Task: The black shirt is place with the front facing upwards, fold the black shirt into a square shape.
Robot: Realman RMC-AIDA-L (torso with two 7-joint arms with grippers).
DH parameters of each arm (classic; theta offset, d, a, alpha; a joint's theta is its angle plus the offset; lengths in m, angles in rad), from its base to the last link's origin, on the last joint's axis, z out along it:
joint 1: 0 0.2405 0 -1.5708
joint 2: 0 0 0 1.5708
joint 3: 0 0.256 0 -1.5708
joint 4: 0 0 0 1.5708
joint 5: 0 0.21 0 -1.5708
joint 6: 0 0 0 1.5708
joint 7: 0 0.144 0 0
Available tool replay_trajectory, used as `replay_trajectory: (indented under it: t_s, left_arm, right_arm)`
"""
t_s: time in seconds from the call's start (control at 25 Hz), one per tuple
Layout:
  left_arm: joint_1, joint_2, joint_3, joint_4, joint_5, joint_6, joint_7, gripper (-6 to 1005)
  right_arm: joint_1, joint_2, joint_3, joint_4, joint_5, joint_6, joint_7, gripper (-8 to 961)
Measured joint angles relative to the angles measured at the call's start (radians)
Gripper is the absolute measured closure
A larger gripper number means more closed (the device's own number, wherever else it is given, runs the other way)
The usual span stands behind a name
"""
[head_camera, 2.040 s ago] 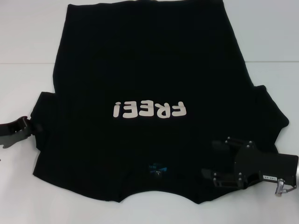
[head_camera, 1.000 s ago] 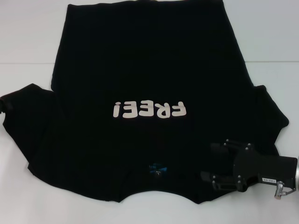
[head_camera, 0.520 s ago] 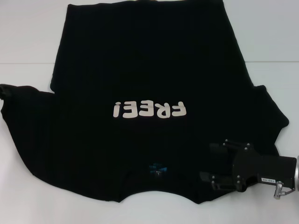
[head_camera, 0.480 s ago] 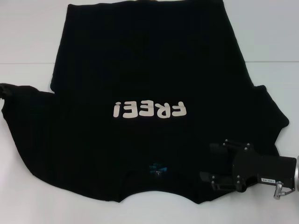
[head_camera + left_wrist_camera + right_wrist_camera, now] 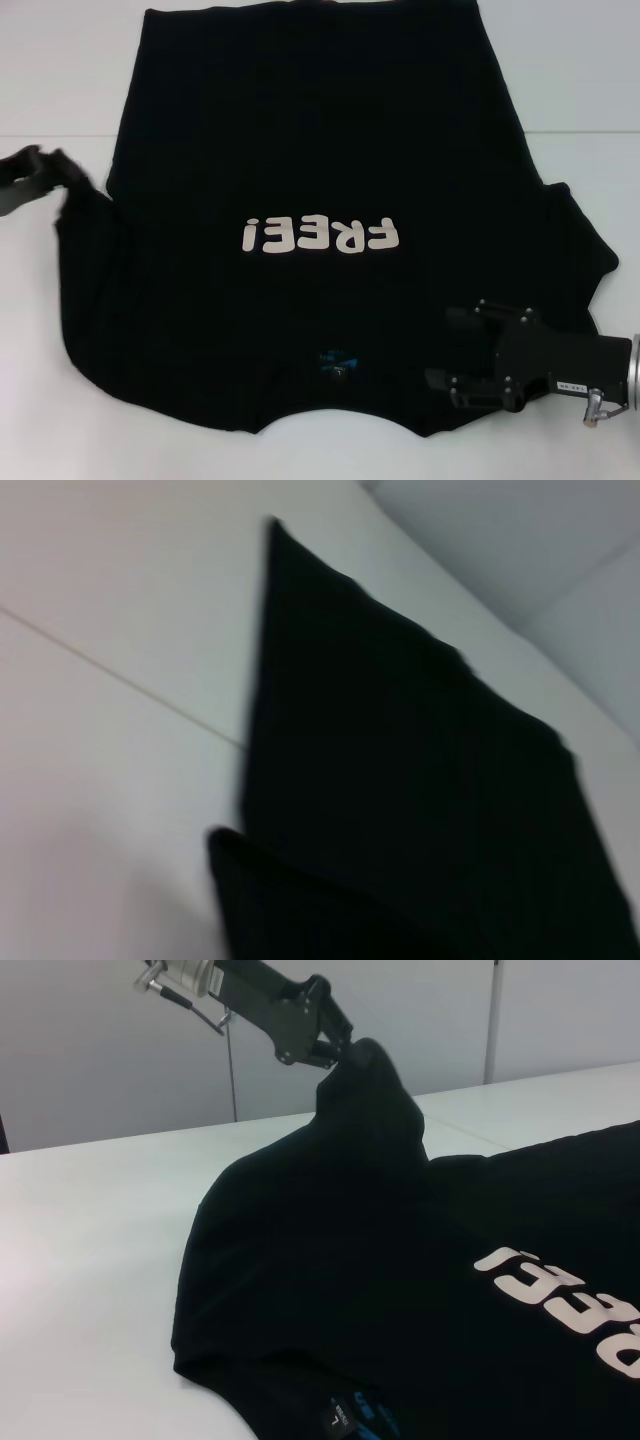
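Black shirt (image 5: 310, 150) lies front up on the white bench (image 5: 50, 80), collar at six o'clock, "FREE!" lettering (image 5: 318, 236) at centre. Left pincer (image 5: 62, 165), at nine o'clock, is clamped on the sleeve tip, which the right wrist view shows lifted off the bench. Right pincer (image 5: 448, 348), at five o'clock, hovers above the shoulder, fingers spread apart.

right gripper (image 5: 445, 350): black, boxy, small screws, silver wrist cuff | left gripper (image 5: 40, 170): black
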Motion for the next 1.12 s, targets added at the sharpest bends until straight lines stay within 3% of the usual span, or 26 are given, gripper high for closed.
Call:
replay_trajectory:
  t_s: [0.12,0.36,0.52,0.64,0.8,1.04,1.12]
  left_arm:
    - [-0.02,-0.027,0.0,0.006,-0.037,0.055,-0.002,932]
    - [-0.05,-0.107,0.015,0.001,-0.049,0.053,0.01,926]
    - [-0.05,-0.141,0.008,-0.015,-0.062,0.038,0.056,921]
    - [-0.043,-0.15,0.006,-0.05,-0.109,0.033,0.098,918]
    - [-0.033,-0.147,0.006,-0.108,-0.202,0.06,0.182,838]
    - [0.033,-0.148,0.019,-0.101,-0.285,0.271,0.603,717]
    - [0.068,-0.147,0.067,-0.076,-0.268,0.36,0.77,648]
  right_arm:
    - [0.0,0.0,-0.001,0.001,0.0,0.001,0.0,88]
    - [0.001,0.001,-0.001,0.009,0.0,-0.001,0.0,88]
    - [0.0,0.002,-0.003,0.011,0.0,-0.001,0.0,88]
    - [-0.002,0.002,-0.003,0.013,0.0,-0.001,0.0,88]
    - [-0.001,0.002,-0.002,0.013,0.0,0.0,0.0,88]
    - [-0.006,0.001,0.016,0.013,0.001,-0.001,0.012,88]
    - [-0.01,-0.002,0.033,0.011,0.002,-0.002,0.033,88]
